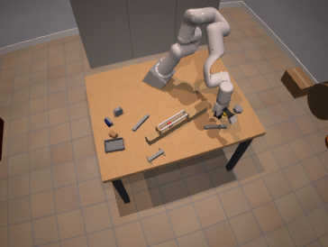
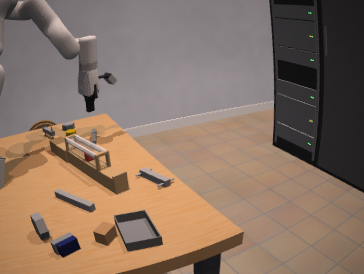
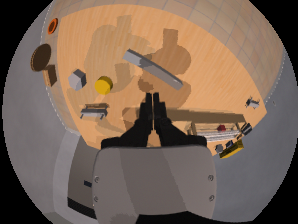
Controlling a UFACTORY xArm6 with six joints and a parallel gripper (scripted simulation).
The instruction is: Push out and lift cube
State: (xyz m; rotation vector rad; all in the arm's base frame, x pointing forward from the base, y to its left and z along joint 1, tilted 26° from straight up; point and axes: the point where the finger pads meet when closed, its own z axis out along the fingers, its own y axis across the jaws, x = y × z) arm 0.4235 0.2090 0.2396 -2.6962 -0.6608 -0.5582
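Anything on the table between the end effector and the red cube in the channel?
Top view: the grey bar lies just off that line; otherwise only the channel's own end separates end effector from red cube.

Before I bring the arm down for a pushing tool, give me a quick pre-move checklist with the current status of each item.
1. Gripper empty: ok, its black fingers are shut together on nothing.
2. Gripper open enough to grasp: not ok, it must open first.
3. Small red cube inside the clear-walled channel: ok.
4. Long grey bar free to pick: ok, it lies flat by itself near the arm.
5. Gripper outside the channel: ok, it hangs high above the wooden table.
6. Which end has the ledge and lip: cannot tell.
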